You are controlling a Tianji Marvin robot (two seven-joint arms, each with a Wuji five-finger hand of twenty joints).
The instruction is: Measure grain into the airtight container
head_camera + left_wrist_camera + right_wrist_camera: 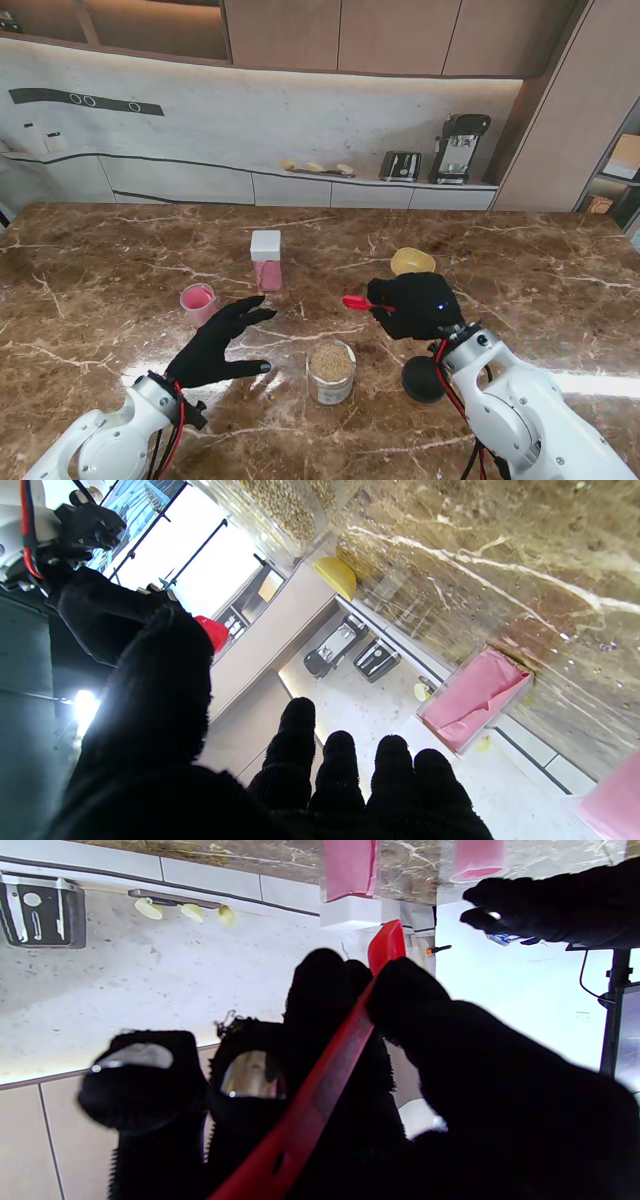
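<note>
Right hand (418, 305) clamped on red scoop (356, 301), left hand (222, 340) splayed beside grain jar (331, 372).

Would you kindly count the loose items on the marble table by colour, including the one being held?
Pink: 2, the cup and the white-lidded box
Red: 1, the scoop in the right hand
Yellow: 1, the bowl
Black: 1, the round lid
Clear: 1, the grain jar
Total: 6

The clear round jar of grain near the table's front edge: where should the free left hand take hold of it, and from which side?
Probably the clear round jar of grain at its upright wall, from the robot's left: its top is open, and the open left hand is beside it.
</note>
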